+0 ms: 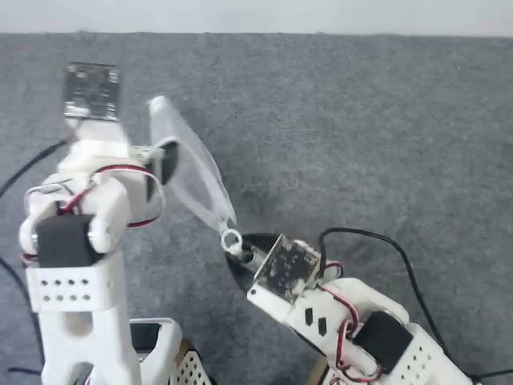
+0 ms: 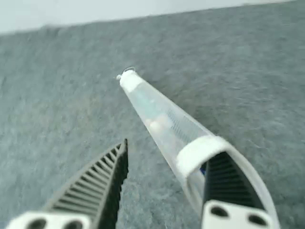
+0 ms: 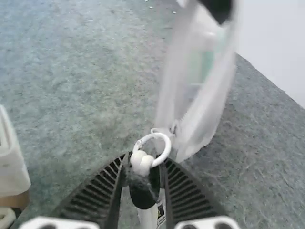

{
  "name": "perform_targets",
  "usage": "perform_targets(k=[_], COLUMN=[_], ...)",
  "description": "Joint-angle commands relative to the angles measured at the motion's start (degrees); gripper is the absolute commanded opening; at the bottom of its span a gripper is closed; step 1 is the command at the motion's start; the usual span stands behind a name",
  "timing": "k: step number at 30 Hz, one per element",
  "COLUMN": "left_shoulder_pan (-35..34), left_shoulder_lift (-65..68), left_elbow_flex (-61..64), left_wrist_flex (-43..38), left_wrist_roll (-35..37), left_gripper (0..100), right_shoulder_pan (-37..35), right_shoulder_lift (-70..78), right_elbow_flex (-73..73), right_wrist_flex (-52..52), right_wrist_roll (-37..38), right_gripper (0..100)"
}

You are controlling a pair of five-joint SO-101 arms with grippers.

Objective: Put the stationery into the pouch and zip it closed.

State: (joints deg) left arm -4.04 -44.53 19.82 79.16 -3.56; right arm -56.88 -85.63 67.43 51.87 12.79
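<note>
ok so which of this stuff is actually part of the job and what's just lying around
Part of the job:
- pouch, hanging on the left gripper
- zip pull ring, clamped in the right gripper
- pale items inside the pouch, likely the stationery

Just there:
- grey mat
- black cable

Pouch [image 1: 188,172]: we've got it clear, lifted, slanting over the table's [image 1: 377,120] left half.
Zip ring [image 1: 232,238]: white, at the near end.
Stationery [image 2: 156,121]: blurred inside.
</note>
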Motion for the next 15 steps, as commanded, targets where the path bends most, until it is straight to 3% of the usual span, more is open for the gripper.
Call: perform_targets(k=[1, 7, 15], left_shoulder_pan=[6.42, 16.0, 21.45], left_shoulder_lift=[-1.93, -1.93, -2.11], left_elbow_flex=[-2.68, -0.57, -0.57], left_wrist_flex=[-1.67, -4.04, -3.6], left_wrist_roll=[-2.29, -2.64, -2.64], left_gripper=[25, 25, 25], right_shoulder_pan=[-2.24, -2.51, -2.24], right_shoulder_lift=[-1.8, -1.89, -1.89], right_elbow_flex=[-2.9, -2.9, -3.16], right_wrist_flex=[0.75, 0.75, 0.4], right_wrist_roll=[1.49, 1.49, 1.23], right_gripper=[0.6, 0.6, 0.6])
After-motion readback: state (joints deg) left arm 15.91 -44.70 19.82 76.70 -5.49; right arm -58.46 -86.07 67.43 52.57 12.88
